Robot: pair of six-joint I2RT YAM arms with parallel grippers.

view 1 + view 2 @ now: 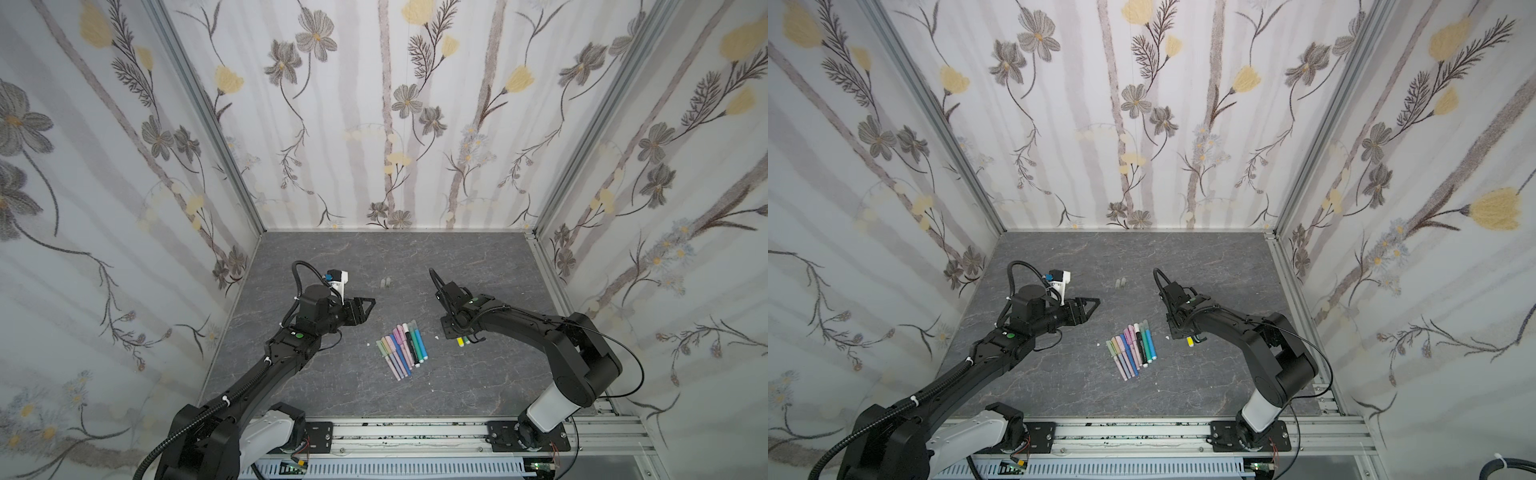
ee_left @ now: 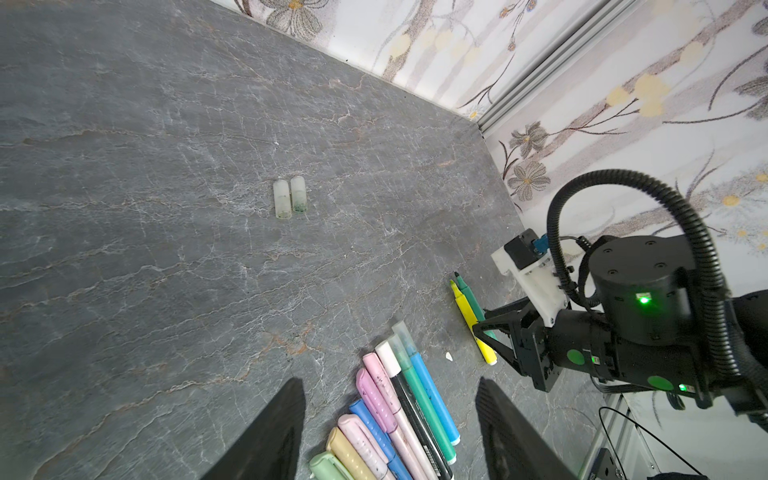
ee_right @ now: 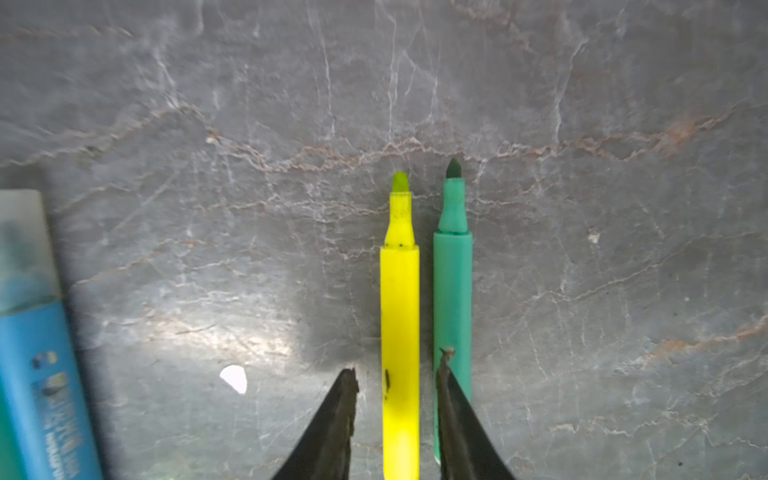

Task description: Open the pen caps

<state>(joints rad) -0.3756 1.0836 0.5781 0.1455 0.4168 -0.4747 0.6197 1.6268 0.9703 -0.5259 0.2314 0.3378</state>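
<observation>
Pens (image 1: 460,341) mostly under right tool (image 3: 397,368)

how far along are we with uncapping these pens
Two done: the yellow pen and green pen lie bare-tipped, two loose caps beyond them. Nothing is held: the right gripper stands open astride the yellow pen, the left gripper open and empty. Left: nine capped pens.

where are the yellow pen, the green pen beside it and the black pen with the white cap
yellow pen (image 3: 400,311): right wrist view, mid barrel
green pen (image 3: 453,291): right wrist view, mid barrel
black pen (image 2: 417,411): left wrist view, mid barrel
</observation>
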